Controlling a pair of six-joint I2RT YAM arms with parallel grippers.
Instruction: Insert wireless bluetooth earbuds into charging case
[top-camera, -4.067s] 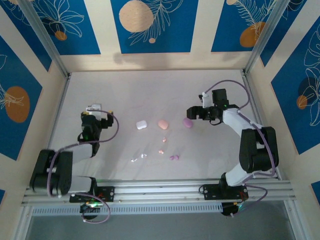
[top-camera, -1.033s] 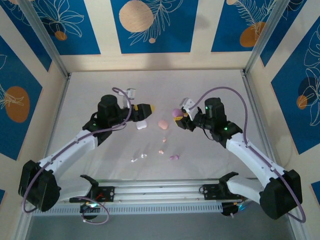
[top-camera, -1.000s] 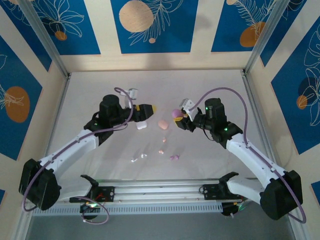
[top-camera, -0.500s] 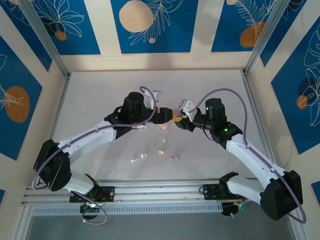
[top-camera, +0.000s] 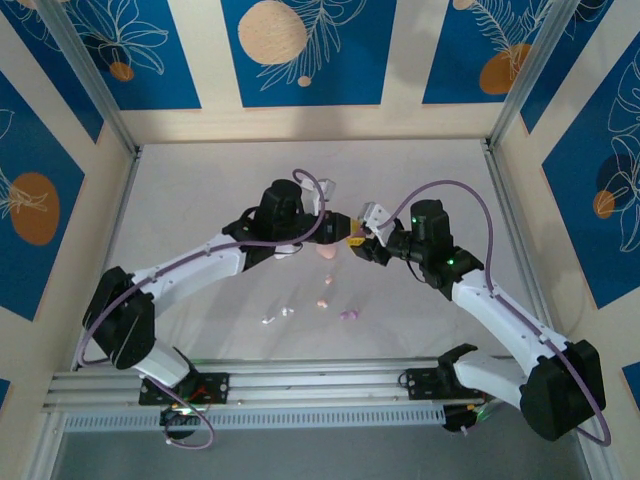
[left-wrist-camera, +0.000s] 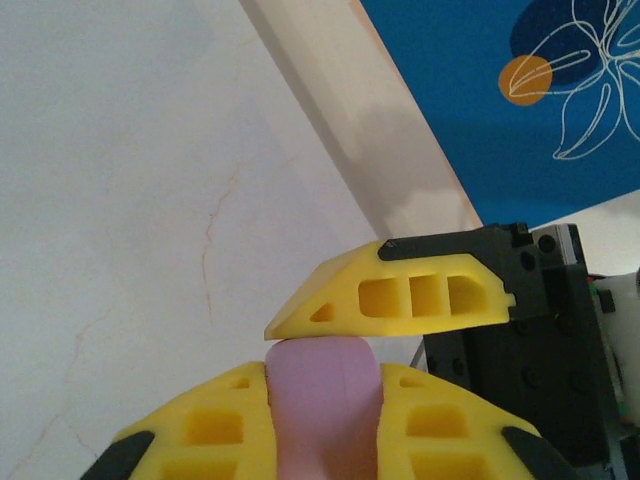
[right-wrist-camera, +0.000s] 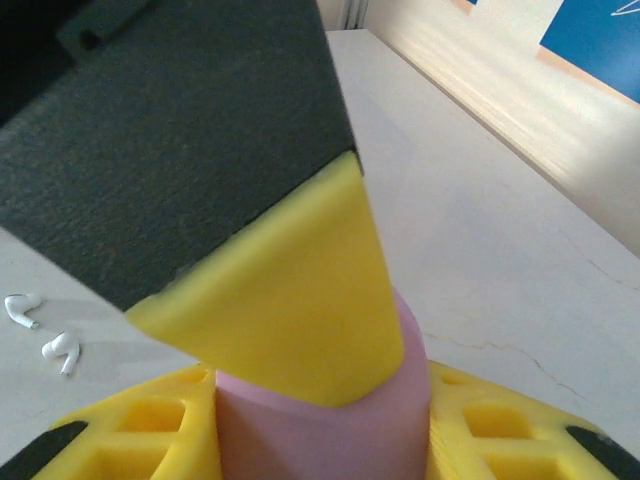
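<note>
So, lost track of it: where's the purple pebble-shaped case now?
The purple pebble-shaped case is pinched between left claw and right claw, mid-table in the top view, beside the pink pebble-shaped case.

1. No words, numbers, brand marks or signs can be read in any view;
2. The blue wall panels (top-camera: 350, 60) carry only drawn white leaves and orange discs, not lettering.

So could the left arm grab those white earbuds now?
Probably not yet: the left end effector is shut on the purple case, which the right end effector also grips. The white earbuds lie uncovered, so after letting go, likely yes.
</note>
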